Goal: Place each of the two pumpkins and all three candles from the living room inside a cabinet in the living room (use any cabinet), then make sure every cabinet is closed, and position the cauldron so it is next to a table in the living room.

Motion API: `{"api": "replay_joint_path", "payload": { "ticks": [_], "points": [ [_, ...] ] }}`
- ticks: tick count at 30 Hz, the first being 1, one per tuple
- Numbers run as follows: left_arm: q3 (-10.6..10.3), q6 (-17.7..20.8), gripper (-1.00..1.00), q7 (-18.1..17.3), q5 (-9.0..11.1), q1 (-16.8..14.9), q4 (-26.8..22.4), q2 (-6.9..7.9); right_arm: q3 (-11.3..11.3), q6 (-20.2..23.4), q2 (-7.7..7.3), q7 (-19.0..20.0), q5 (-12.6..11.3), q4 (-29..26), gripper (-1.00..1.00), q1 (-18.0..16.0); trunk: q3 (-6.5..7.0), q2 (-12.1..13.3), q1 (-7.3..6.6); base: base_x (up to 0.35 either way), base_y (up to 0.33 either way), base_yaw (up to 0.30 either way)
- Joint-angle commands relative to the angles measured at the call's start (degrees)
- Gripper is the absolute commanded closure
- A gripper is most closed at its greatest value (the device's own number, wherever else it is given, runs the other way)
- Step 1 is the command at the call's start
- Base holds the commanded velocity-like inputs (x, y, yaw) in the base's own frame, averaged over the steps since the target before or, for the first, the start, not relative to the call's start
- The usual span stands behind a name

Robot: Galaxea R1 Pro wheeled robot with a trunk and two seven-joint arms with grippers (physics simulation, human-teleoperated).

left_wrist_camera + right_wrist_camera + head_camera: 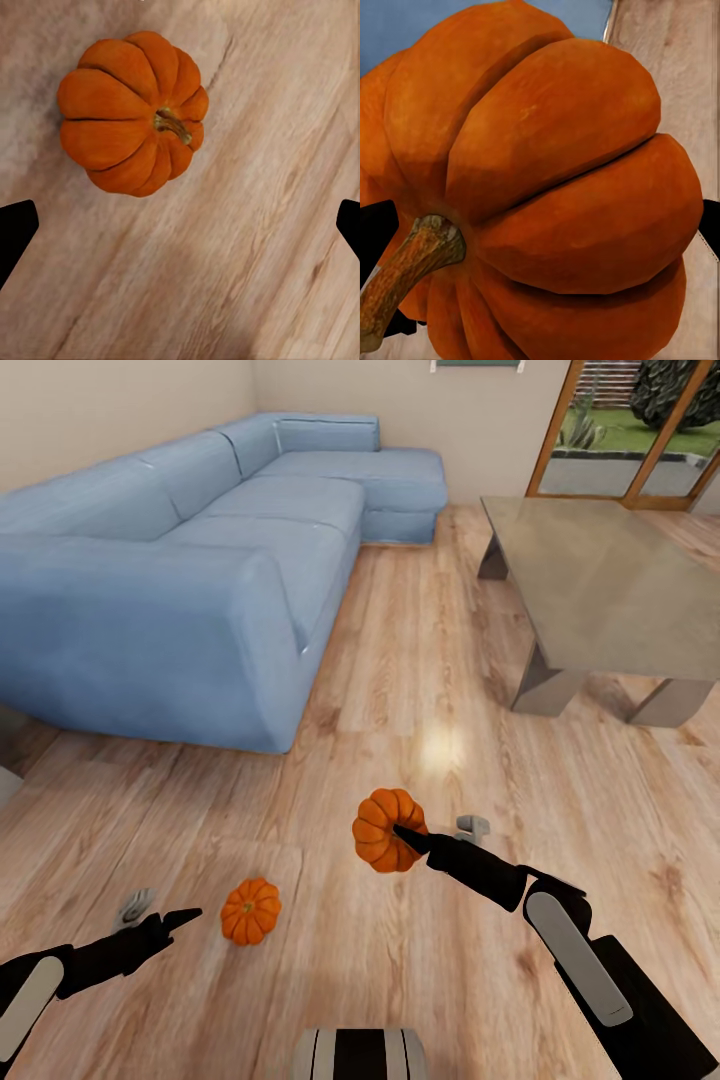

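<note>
Nearest to us, our left hand hovered low over the wooden floor, its fingers spread apart with nothing between them. Just beside it, one pumpkin sat on the floor; in the left wrist view that pumpkin lay ahead of the parted fingertips, stem tipped sideways, touching neither. A pale grey camera mount sat on the arm close behind our left hand.

A little farther on, our right hand was clamped on the second pumpkin and held it lifted above the floor. In the right wrist view this pumpkin pressed right up to the camera between the dark fingers, its stem pointing back toward the wrist. Another camera mount sat at the wrist of our right arm.

Farther off, a grey tabletop stood on the right, well apart from both pumpkins, and a long blue sofa ran along the left toward the far wall.
</note>
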Motion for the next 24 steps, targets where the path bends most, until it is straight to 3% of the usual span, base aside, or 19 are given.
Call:
{"api": "replay_joint_path", "payload": {
  "ticks": [1,8,16,24],
  "points": [
    [0.1,0.4,-1.00,-0.1,0.1,0.0,0.0,-0.01,0.0,0.2,-0.03,0.0,-0.3,0.0,1.00,0.0,-0.04,0.0,0.00,0.107,-0.071,0.000],
    [0.7,0.4,-1.00,-0.1,0.1,0.0,0.0,0.00,0.0,0.2,-0.03,0.0,-0.3,0.0,1.00,0.0,-0.04,0.0,0.00,0.200,0.054,0.000],
    [2.6,0.3,-1.00,-0.1,0.1,0.0,0.0,0.00,0.0,0.1,-0.03,0.0,-0.3,0.0,1.00,0.0,-0.04,0.0,0.00,0.025,0.008,0.000],
    [2.7,0.2,-1.00,-0.1,0.1,0.0,0.0,-0.10,0.3,0.2,-0.03,1.2,-0.5,-0.2,1.00,0.0,-1.81,-0.1,0.21,0.000,0.000,0.000]
  ]
}}
